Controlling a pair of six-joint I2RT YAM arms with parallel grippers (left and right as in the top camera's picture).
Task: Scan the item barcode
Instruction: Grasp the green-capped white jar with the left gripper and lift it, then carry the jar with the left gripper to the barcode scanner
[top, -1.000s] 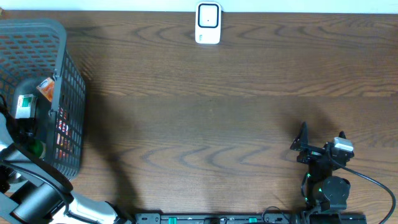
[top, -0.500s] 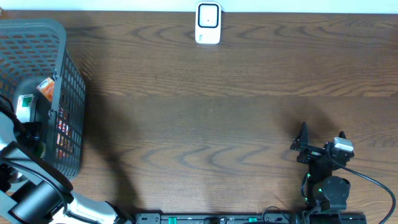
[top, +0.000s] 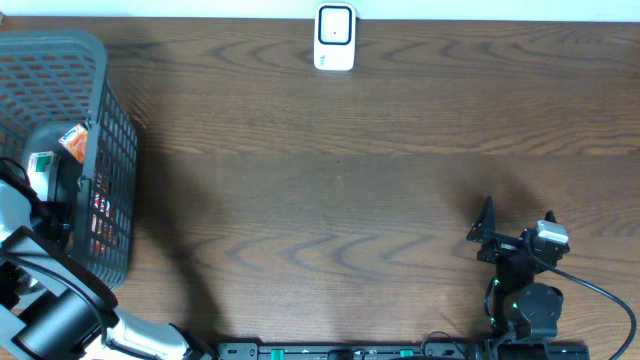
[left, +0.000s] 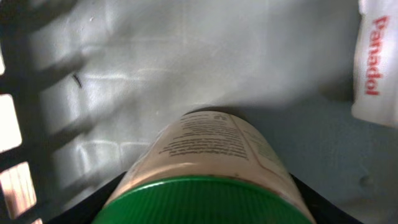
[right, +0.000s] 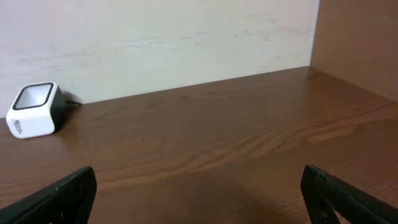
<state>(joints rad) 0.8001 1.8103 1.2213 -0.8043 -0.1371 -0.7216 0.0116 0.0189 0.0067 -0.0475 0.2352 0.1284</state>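
Start at the far left, where your left gripper (left: 208, 186) is reaching down inside the grey basket (top: 112, 130). The item, a pale bottle (left: 211, 140) with a green cap (left: 205, 205), stands upright on the basket floor with the cap toward the wrist camera. The dark fingers flank it close on both sides. Whether they already bite cannot be told from here, so squeeze until the bottle is firmly held before you lift. Take it around the body just below the cap, not on the cap itself, which would probably let it swing. Lift straight up, clear of the mesh wall and of the white Panadol pack (left: 373, 62) lying just beside it, so nothing snags or comes along. No barcode shows among the printed text in view, so expect to turn the bottle. Then carry it right across the table (top: 350, 200) to the white scanner (top: 334, 38) at the far edge and present the label squarely to its window. Your right gripper (right: 199, 199) sits spread wide and empty near the front right; leave it parked unless the bottle needs a regrip.
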